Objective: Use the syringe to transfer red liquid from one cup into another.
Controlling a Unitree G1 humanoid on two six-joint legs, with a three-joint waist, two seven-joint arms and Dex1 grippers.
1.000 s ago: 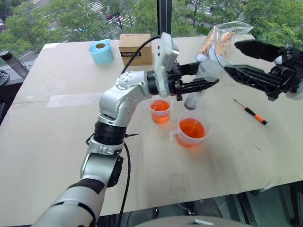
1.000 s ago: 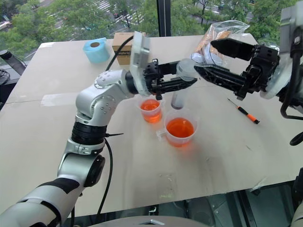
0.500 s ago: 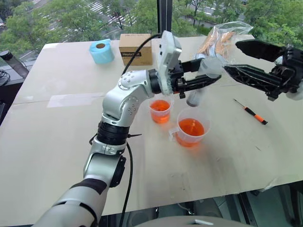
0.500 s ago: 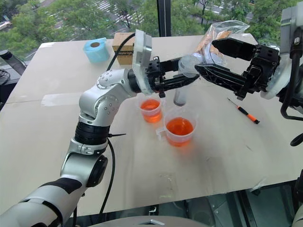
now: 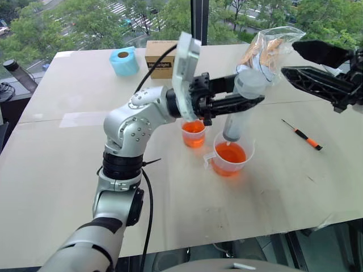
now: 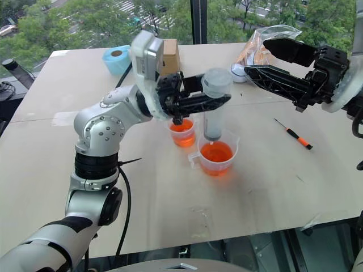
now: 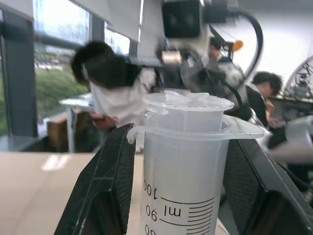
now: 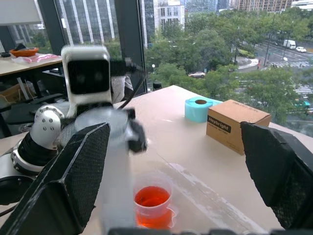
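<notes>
Apparently mid-task: at frame centre the left gripper [image 6: 195,102] is clamped on the syringe [image 6: 214,107], upright with its tip over the near cup [image 6: 216,154] of red liquid [image 6: 216,152]. Whether it is drawing or emptying, I cannot tell. Another cup [image 6: 183,131] beside it also holds liquid. At upper right, the right gripper [image 6: 272,62] hangs spread wide, holding nothing.
</notes>
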